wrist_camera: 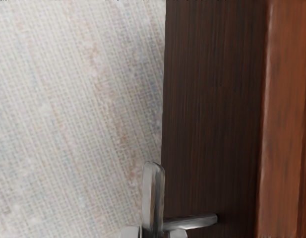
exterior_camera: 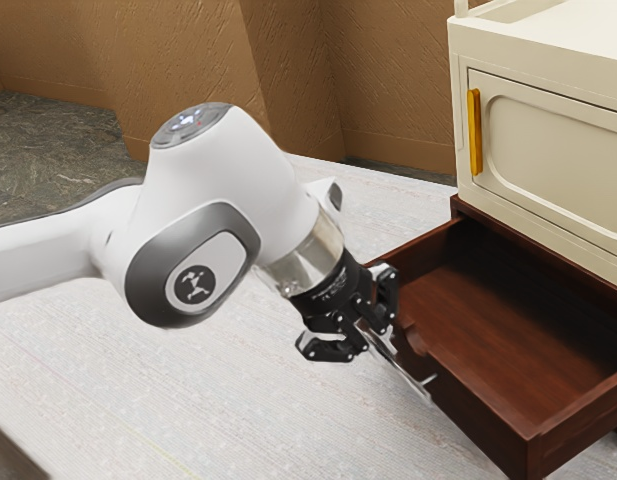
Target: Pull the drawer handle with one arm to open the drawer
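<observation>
metal handle (wrist_camera: 153, 193): at the outer face of the dark red-brown drawer (exterior_camera: 478, 400), which stands pulled out beneath the cream cabinet (exterior_camera: 558, 65). black gripper (exterior_camera: 372, 336): closed on the handle, one fingertip against each side. yellow pull (exterior_camera: 475, 130): upright on the cabinet's door (exterior_camera: 558, 150). pale woven-textured surface (exterior_camera: 218, 400): below the arm.

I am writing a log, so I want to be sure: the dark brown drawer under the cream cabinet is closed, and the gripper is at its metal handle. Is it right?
Not quite: the exterior view shows the dark brown drawer under the cream cabinet pulled open. The gripper is at its metal handle.
</observation>
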